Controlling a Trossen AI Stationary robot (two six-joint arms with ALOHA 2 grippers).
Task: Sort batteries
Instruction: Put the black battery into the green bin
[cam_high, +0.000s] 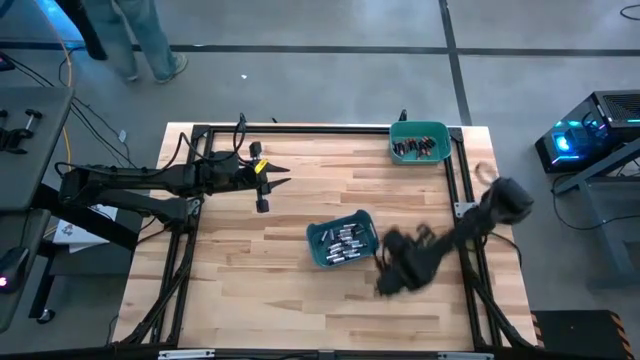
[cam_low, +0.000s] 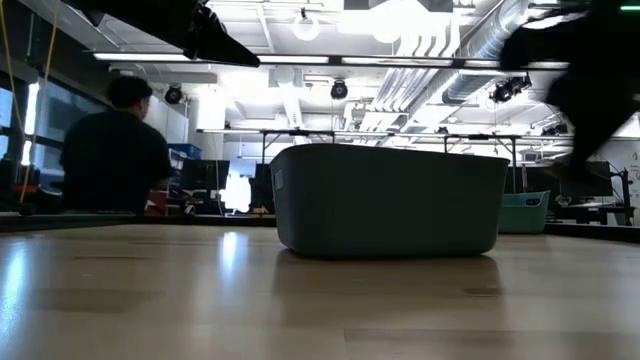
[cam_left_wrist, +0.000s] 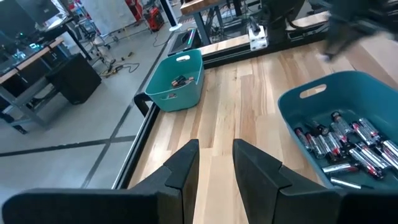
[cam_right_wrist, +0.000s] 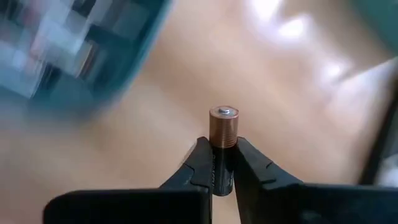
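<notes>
A teal bin (cam_high: 342, 240) mid-table holds several silvery and dark batteries (cam_left_wrist: 348, 146). A second teal bin (cam_high: 420, 142) at the far right corner holds a few dark batteries (cam_left_wrist: 180, 79). My right gripper (cam_right_wrist: 224, 146) is blurred in the high view, just right of the middle bin (cam_high: 388, 280). It is shut on one battery (cam_right_wrist: 224, 127) with a copper-coloured end and a black body. My left gripper (cam_left_wrist: 216, 155) hovers over the table's left part (cam_high: 278, 175), open, with nothing between its fingers. My right gripper pinches the battery's black body (cam_right_wrist: 223, 158) between its two fingertips. The copper end with its small silver terminal (cam_right_wrist: 224, 112) sticks out past the fingertips, along their line. The battery is off the wood, and the fingers slant downward.
Black frame rails run along the table's far and side edges (cam_high: 300, 128). Bare wood lies between the two bins and across the near half (cam_high: 260, 300). A person (cam_low: 115, 150) sits beyond the table in the low view, and another stands past the far edge (cam_high: 140, 40).
</notes>
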